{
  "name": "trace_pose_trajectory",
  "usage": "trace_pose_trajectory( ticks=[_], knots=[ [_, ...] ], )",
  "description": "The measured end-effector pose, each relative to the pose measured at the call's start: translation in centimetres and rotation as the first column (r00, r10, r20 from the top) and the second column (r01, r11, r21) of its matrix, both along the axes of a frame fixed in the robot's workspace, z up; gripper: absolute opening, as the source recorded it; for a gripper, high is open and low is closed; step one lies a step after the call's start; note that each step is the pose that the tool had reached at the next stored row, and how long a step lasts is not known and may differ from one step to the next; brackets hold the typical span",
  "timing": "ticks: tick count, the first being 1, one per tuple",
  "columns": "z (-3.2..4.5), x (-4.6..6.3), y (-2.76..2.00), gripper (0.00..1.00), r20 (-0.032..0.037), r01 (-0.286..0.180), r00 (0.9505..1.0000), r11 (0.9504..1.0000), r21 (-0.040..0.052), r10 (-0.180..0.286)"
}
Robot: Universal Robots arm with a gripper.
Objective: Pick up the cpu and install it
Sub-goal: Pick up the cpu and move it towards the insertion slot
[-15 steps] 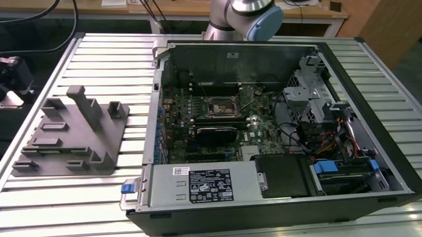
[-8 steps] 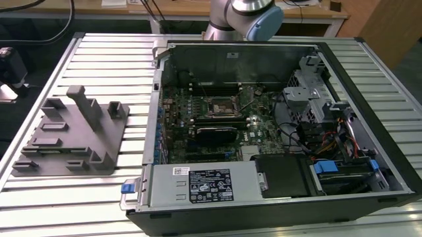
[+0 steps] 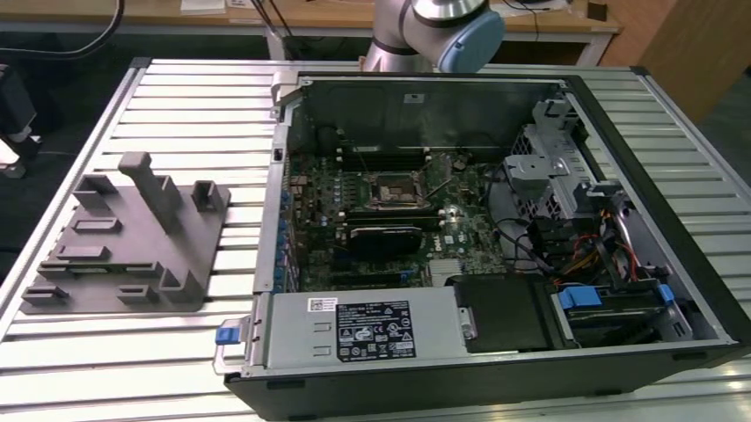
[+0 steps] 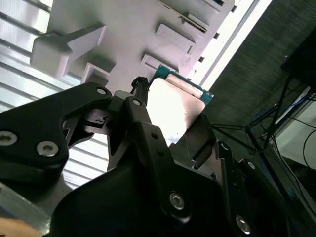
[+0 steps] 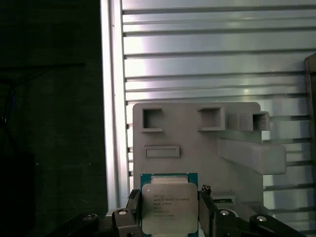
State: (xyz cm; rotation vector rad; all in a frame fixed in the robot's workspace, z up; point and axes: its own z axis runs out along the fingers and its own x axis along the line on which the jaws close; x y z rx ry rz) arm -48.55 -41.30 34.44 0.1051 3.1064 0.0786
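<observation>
Silver-topped and green-edged, the cpu is sitting squarely in the gripper in the first wrist view. The black pincer is clamping it on two opposite sides, with the metal face showing. In the second wrist view the chip is standing out beyond the fingertips, apart from the grey plastic block behind it. That block is lying on the slatted metal table. In the exterior view, the open computer case is sitting beside it, black socket near the board's middle.

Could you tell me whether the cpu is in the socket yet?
Out: the hand grips the cpu by its edges in both wrist views.
</observation>
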Motion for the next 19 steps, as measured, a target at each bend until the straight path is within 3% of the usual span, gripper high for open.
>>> trace_pose_trajectory(
  ticks=[19],
  knots=[
    [4.06,0.0,0.01,0.55,-0.0002,-0.001,1.0000,1.0000,0.0000,0.001]
  ],
)
